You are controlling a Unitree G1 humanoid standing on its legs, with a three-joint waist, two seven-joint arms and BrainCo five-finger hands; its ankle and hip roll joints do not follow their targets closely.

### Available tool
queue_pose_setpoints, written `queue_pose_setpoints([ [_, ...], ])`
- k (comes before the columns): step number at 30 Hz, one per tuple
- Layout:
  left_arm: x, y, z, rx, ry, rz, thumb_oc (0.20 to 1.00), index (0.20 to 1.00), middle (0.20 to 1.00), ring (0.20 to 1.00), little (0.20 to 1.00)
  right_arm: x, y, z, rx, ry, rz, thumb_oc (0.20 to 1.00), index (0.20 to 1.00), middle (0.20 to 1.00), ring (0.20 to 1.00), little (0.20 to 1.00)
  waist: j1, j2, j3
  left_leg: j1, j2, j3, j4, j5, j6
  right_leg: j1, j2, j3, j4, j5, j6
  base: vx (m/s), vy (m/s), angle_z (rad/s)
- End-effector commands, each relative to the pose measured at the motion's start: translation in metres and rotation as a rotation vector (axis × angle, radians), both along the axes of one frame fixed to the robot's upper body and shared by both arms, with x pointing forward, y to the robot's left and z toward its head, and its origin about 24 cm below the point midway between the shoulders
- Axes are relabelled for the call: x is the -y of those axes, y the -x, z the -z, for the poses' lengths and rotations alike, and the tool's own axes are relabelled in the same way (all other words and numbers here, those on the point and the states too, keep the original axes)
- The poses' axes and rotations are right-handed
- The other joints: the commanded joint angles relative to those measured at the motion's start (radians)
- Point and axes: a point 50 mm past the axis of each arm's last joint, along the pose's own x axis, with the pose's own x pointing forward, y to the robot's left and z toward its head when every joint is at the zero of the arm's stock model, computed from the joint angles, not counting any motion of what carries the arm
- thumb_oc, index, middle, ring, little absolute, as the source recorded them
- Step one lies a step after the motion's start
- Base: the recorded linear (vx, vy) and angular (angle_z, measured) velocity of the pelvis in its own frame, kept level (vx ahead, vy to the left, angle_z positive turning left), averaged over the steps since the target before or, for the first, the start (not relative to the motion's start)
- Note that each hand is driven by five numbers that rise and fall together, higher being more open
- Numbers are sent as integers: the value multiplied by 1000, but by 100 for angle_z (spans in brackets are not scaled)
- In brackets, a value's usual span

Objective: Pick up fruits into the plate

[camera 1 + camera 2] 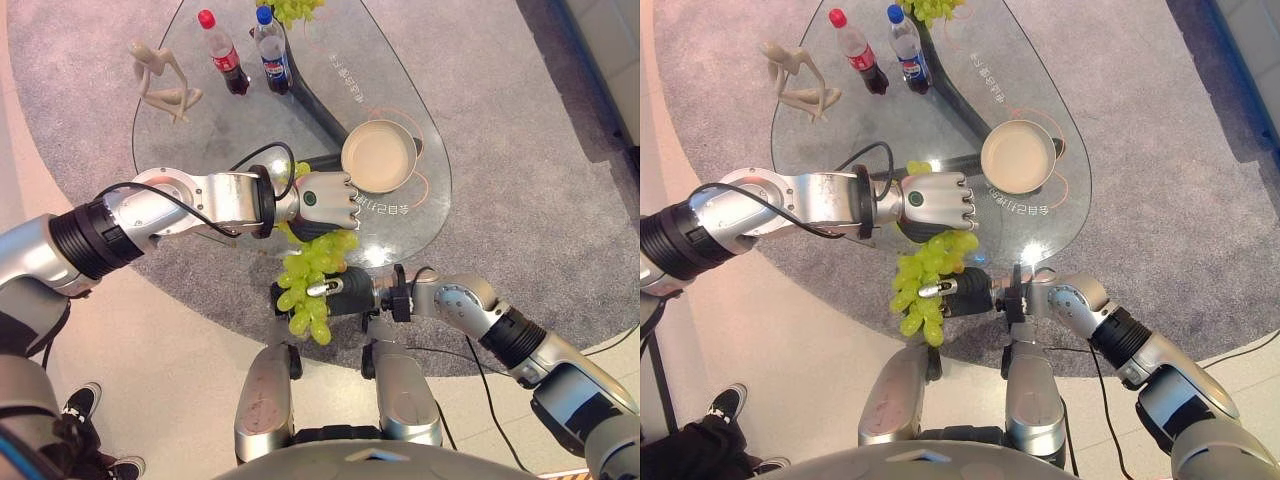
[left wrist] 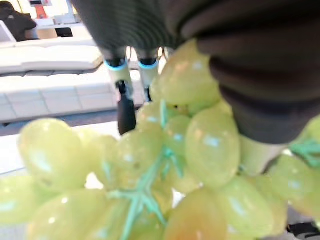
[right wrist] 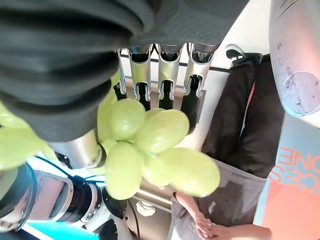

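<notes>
A bunch of green grapes [image 1: 312, 268] hangs over the near edge of the glass table [image 1: 250, 120]. My left hand [image 1: 325, 200] grips its top, fingers curled over the fruit; the grapes [image 2: 190, 145] crowd against that palm. My right hand [image 1: 338, 293] comes in from the right and closes on the lower part of the bunch, a silver finger [image 1: 936, 290] lying across it. Grapes [image 3: 150, 145] sit between that hand's fingers [image 3: 165, 80] and thumb. The round beige plate [image 1: 378, 157] stands on the table just beyond the left hand.
A second grape bunch [image 1: 292, 8] lies at the table's far end beside two drink bottles [image 1: 222, 52] [image 1: 272, 48]. A pale figurine [image 1: 165, 80] stands at the far left. A person in dark clothes [image 3: 240, 130] stands nearby, shoes [image 1: 85, 402] at lower left.
</notes>
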Motion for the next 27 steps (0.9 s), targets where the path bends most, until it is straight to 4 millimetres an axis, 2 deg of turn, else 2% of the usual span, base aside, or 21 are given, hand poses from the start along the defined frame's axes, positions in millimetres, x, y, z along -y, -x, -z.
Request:
queue_pose_setpoints([
  [1, 20, 18, -11, -42, 113, 114, 200, 200, 200, 200, 200, -31, 18, -33, 30, -250, -121, 200, 200, 200, 200, 200, 8, -26, -69, 86, -82, -9, 22, -175, 31, 20, 11, -57, 93, -117, -5, 0, 0, 0],
  [16, 17, 12, -6, -39, 132, 85, 200, 200, 200, 200, 200, -26, 14, -30, 36, -247, -79, 200, 200, 200, 200, 200, 8, -30, -73, 90, -78, -5, 21, -176, 31, 23, 14, -60, 94, -119, -7, 0, 0, 0],
  [20, 10, 5, -7, -72, 207, 24, 200, 200, 200, 200, 200, -18, 7, -26, 120, -192, -21, 200, 200, 200, 200, 200, 10, -35, -77, 93, -77, -4, 22, -175, 30, 26, 15, -60, 96, -120, -8, 0, 0, 0],
  [21, 9, 4, -8, -80, 226, 10, 335, 335, 335, 335, 335, -17, 6, -26, 133, -182, -9, 200, 200, 200, 200, 200, 10, -35, -77, 93, -77, -4, 22, -175, 30, 26, 16, -60, 96, -120, -8, 0, 0, 0],
  [22, 4, 0, -8, -90, 261, -22, 799, 799, 799, 799, 799, -11, 2, -25, 174, -158, 21, 200, 200, 200, 200, 200, 11, -39, -79, 95, -76, -4, 22, -175, 29, 28, 16, -61, 97, -121, -9, 0, 0, 0],
  [23, -2, -5, -6, -105, 296, -57, 1000, 1000, 1000, 1000, 1000, -5, -1, -26, 199, -147, 49, 200, 200, 200, 200, 200, 12, -43, -81, 96, -75, -3, 23, -175, 29, 30, 18, -59, 98, -122, -10, 0, 0, 0],
  [27, -23, -17, 1, -174, 438, -173, 1000, 1000, 1000, 1000, 1000, 16, -11, -27, 271, -115, 134, 200, 200, 200, 200, 200, 17, -55, -90, 100, -72, -1, 26, -177, 28, 33, 21, -56, 101, -124, -11, 12, -4, 0],
])
